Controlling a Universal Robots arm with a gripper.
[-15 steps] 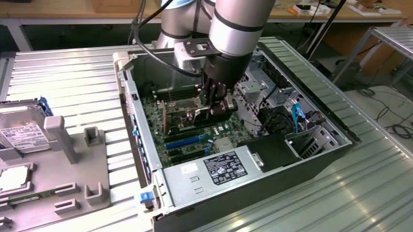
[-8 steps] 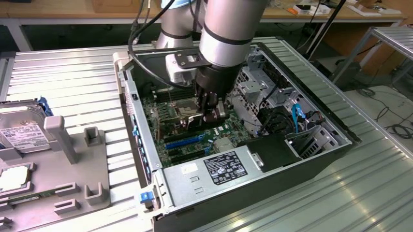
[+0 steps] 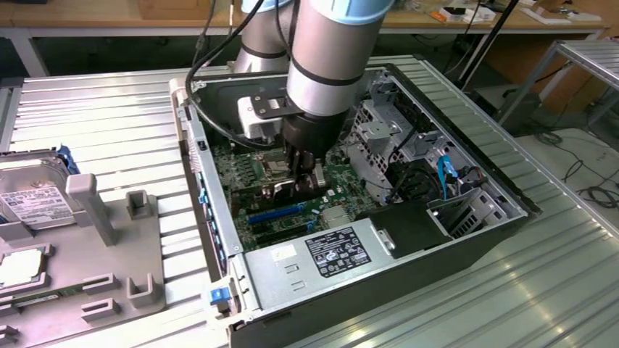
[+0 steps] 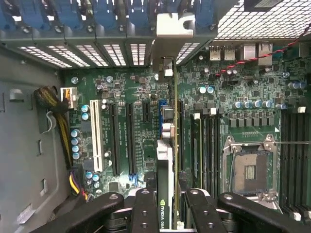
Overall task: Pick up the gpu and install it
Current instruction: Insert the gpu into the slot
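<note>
**Gpu held on edge inside open case**

- Case (image 3: 483, 239): tower laid on its side on the slatted metal worktop (image 3: 551, 283), side panel off, interior facing up.
- Arm (image 3: 324, 65): reaches down into the middle of the case.
- Gripper (image 4: 167, 213): low over the motherboard (image 4: 141, 87), black fingers (image 4: 143, 211) pinching the gpu from both sides.
- Gpu (image 4: 165, 155): inside the case, standing on edge over the motherboard among the expansion slots. It is seen edge-on in the wrist view, with a black label near the grip. Its silver bracket (image 4: 174, 26) lies at the case's rear wall, in line with the row of vented slot covers (image 4: 104, 54). Whether the card's edge sits in a slot cannot be told.
- CPU socket (image 4: 250, 170): on the motherboard, beside the gpu, uncovered, with a metal frame.
- White slot (image 4: 97, 141): on the motherboard, on the gpu's other side, with black slots between.
- Power supply (image 3: 320, 257): silver box with a black label, in the case's near corner.
- Drive cage (image 3: 387, 130): grey metal, along the case wall at the exterior view's right.
- Fixture (image 3: 116, 239): grey, outside the case at the exterior view's left, carrying a hard drive (image 3: 27, 199).
</note>
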